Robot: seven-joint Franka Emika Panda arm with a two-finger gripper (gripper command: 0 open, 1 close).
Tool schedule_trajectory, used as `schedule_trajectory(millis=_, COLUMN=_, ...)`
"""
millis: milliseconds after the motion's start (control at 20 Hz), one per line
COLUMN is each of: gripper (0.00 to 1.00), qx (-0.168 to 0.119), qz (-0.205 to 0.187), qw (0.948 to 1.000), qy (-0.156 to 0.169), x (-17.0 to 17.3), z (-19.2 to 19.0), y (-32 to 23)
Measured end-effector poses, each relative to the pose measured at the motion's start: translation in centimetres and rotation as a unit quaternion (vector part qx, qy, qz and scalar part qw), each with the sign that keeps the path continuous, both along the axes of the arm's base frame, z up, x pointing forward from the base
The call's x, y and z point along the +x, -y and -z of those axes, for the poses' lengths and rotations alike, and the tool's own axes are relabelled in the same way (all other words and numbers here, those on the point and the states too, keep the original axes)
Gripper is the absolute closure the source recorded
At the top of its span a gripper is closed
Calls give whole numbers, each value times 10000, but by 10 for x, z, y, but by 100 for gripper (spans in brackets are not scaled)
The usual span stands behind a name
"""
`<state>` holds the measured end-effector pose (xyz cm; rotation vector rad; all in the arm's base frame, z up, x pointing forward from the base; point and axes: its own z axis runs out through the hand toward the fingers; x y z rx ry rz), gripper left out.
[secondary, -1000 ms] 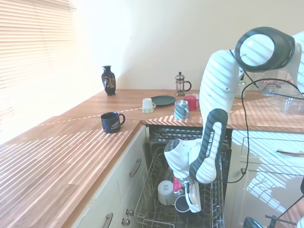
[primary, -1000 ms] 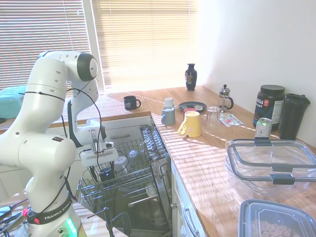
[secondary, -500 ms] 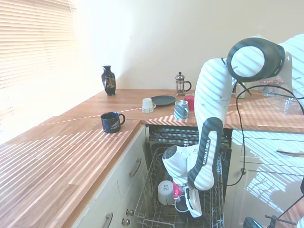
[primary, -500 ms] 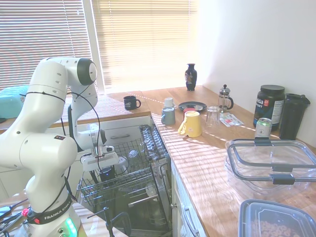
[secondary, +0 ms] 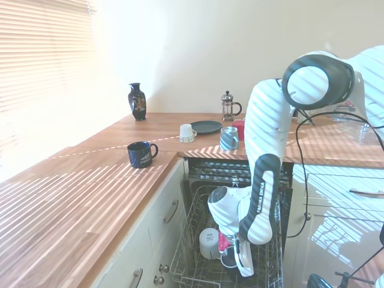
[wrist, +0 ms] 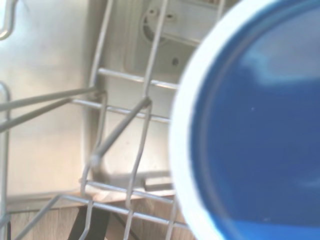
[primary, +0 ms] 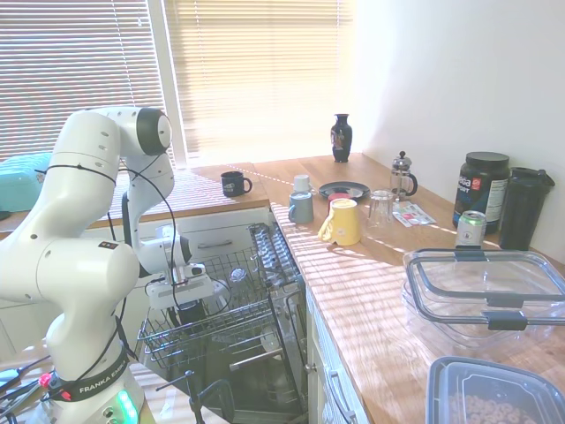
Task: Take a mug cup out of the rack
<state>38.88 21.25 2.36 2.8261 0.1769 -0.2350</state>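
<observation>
The rack (primary: pixel 240 320) is pulled out of the open dishwasher below the counter; it also shows as grey wire (secondary: pixel 191 240) in the second exterior view. A small dark mug cup (primary: pixel 191 309) stands upside down in it, mostly covered by my hand; only part of its base (secondary: pixel 227 261) shows from the other side. My gripper (primary: pixel 183 300) (secondary: pixel 242 264) is down inside the rack, right at the mug cup. In the wrist view a big round base with a blue-looking middle (wrist: pixel 260 130) fills the right part, over rack wires (wrist: pixel 145 105).
A white cup (secondary: pixel 209 242) sits in the rack beside the mug cup; something pink is on my gripper. On the counter are a printed black mug (primary: pixel 235 184), a yellow mug (primary: pixel 342 221), a grey cup (primary: pixel 301 208), a French press (primary: pixel 403 177) and plastic containers (primary: pixel 484 291).
The arm has sunk lower over the last second, bringing the gripper down into the rack onto the mug cup. The mug cup has not moved.
</observation>
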Motion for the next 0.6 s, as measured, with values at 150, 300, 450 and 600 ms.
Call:
schedule_trajectory(millis=150, gripper=100, qx=14, qz=15, qw=10000, qy=21, x=-2, z=3, y=-3)
schedule_trajectory(millis=300, gripper=100, qx=25, qz=53, qw=10000, qy=45, x=-4, z=6, y=-5)
schedule_trajectory(millis=450, gripper=100, qx=24, qz=93, qw=9999, qy=52, x=-5, z=6, y=-7)
schedule_trajectory(millis=600, gripper=100, qx=8, qz=127, qw=9999, qy=69, x=-4, z=5, y=-7)
